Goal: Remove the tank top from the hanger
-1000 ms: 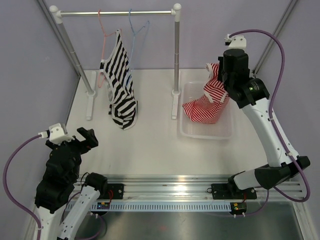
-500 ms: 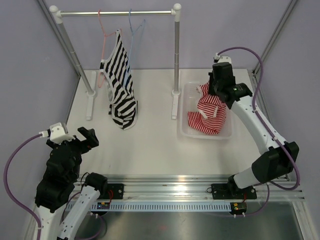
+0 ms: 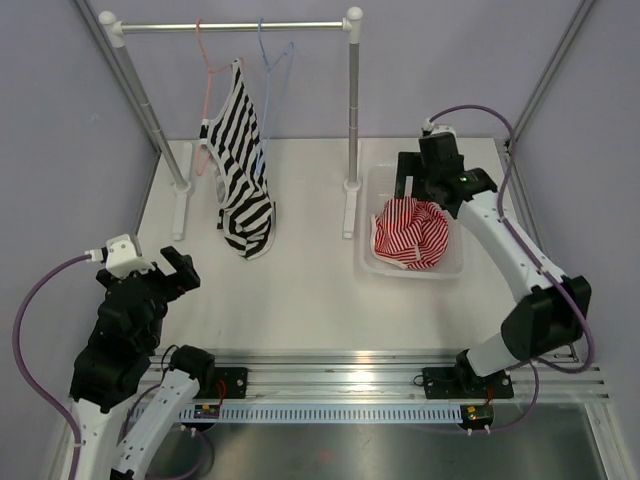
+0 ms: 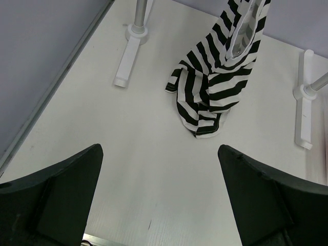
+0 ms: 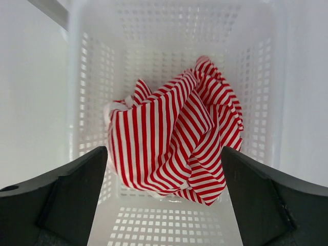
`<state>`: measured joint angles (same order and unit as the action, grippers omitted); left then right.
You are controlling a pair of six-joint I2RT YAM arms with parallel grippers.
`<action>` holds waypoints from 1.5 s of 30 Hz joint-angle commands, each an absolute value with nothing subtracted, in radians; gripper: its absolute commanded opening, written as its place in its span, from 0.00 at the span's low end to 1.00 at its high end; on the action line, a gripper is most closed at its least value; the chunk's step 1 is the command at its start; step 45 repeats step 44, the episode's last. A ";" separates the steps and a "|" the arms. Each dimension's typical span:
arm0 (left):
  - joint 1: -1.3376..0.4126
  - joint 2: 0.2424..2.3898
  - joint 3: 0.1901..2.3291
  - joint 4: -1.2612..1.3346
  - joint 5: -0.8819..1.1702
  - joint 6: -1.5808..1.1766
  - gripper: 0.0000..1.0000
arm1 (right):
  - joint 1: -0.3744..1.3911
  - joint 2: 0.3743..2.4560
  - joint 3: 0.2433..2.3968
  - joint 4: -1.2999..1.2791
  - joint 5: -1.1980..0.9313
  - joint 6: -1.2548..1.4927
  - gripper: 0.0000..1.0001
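Observation:
The red-and-white striped tank top (image 3: 410,233) (image 5: 169,138) lies crumpled in a white perforated basket (image 3: 412,272) (image 5: 76,82) at the right of the table. My right gripper (image 3: 421,196) (image 5: 164,154) hovers just above it, open, with the cloth lying loose below and between the fingers. The light-blue hanger (image 3: 266,62) hangs bare on the rail at the back. My left gripper (image 3: 176,276) (image 4: 160,151) is open over the near left of the table and holds nothing.
A black-and-white wide-striped top (image 3: 241,170) (image 4: 221,77) hangs from a pink hanger (image 3: 206,75) on the metal rail (image 3: 230,27), its hem resting on the table. The rack's posts and white feet (image 3: 351,185) (image 4: 128,56) stand at the back.
My right gripper came down over the basket with the tank top and opened, and the top dropped into a heap in the basket. The left arm barely shifted.

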<state>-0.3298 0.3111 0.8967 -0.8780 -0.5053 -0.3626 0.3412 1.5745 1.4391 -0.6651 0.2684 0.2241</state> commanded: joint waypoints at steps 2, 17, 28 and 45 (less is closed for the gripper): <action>-0.325 0.396 1.014 -0.897 -0.502 -0.333 0.99 | 0.342 1.298 1.500 -0.696 0.252 0.219 1.00; -0.344 0.526 1.088 -0.974 -0.423 -0.302 0.99 | 0.344 0.787 1.388 -1.086 0.388 0.241 1.00; -0.348 0.456 1.016 -0.902 -0.400 -0.296 0.99 | 0.342 0.644 1.305 -1.097 0.391 0.218 1.00; -0.348 0.405 0.996 -0.870 -0.408 -0.293 0.99 | 0.342 0.661 1.285 -1.062 0.399 0.224 0.99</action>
